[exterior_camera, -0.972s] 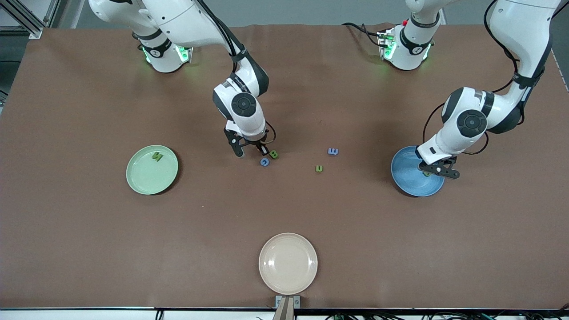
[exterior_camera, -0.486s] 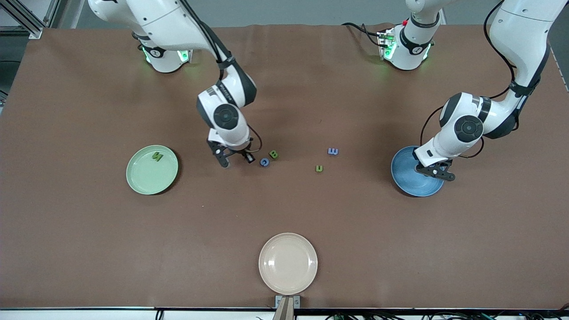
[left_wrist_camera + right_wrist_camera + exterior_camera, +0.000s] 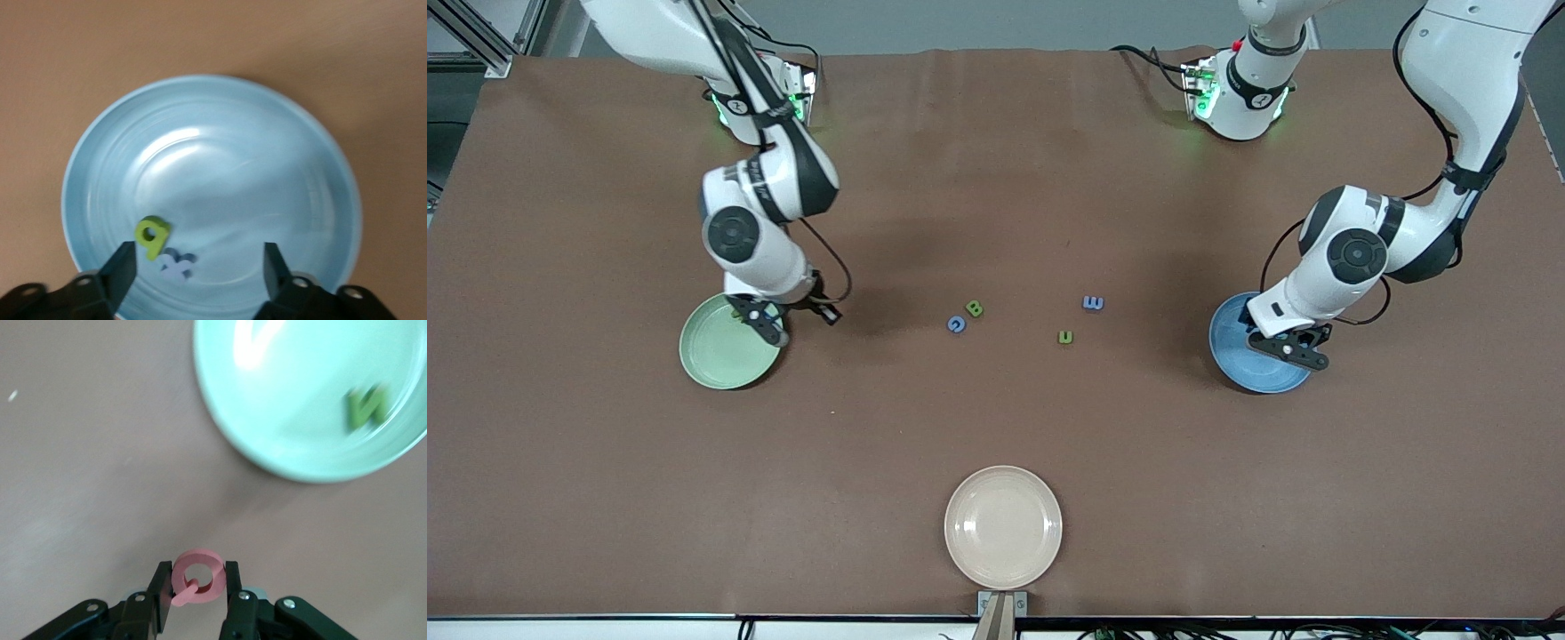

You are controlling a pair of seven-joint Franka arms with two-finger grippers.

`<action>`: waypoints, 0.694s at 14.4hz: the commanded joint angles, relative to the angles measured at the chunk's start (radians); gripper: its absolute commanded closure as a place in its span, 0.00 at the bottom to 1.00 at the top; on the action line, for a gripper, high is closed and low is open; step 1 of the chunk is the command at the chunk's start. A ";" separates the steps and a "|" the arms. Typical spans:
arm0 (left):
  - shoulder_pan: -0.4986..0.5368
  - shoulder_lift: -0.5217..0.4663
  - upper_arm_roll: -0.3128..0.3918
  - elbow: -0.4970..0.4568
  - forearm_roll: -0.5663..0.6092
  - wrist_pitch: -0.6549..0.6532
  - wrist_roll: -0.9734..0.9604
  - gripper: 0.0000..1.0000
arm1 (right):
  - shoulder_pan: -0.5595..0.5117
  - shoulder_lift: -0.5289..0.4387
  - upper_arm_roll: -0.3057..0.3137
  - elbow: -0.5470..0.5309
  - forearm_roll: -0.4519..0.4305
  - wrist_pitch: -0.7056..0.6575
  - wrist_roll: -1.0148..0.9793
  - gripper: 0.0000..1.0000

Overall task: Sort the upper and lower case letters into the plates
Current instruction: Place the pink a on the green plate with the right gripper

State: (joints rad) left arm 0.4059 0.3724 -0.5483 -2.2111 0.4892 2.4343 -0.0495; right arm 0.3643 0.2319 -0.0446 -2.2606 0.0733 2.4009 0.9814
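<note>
Red Q letter point(image 3: 197, 577) pinched between fingers of right claw point(image 3: 198, 590), which hangs over the counter point(image 3: 996, 178) at the edge of the pale green plate point(image 3: 720, 360). Green N point(image 3: 367, 406) lies in that plate. Left claw point(image 3: 200, 263) over the blue plate point(image 3: 300, 167), jaws spread wide, holding nothing; a green letter point(image 3: 153, 235) and a pale blue letter point(image 3: 176, 265) lie in the plate, touching each other. Loose mid-counter: blue round letter point(image 3: 956, 324) just beside green B point(image 3: 975, 308); blue E point(image 3: 1093, 302) near green U point(image 3: 1064, 337). Cream plate point(image 3: 1003, 526) nearest the front camera, well apart from the letters.
</note>
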 commanded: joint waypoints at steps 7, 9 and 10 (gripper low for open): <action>-0.128 0.072 -0.199 0.132 0.003 -0.073 -0.523 0.00 | -0.223 -0.031 0.022 -0.132 -0.030 0.144 -0.280 1.00; -0.194 0.114 -0.199 0.169 0.005 -0.073 -0.645 0.00 | -0.225 0.003 0.022 -0.132 -0.030 0.184 -0.283 1.00; -0.229 0.124 -0.197 0.180 0.006 -0.073 -0.694 0.00 | -0.225 0.021 0.022 -0.132 -0.029 0.208 -0.283 0.99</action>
State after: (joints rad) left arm 0.2215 0.4431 -0.7450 -2.0872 0.4887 2.3805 -0.6579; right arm 0.1615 0.2245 -0.0439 -2.3789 0.0550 2.5564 0.7075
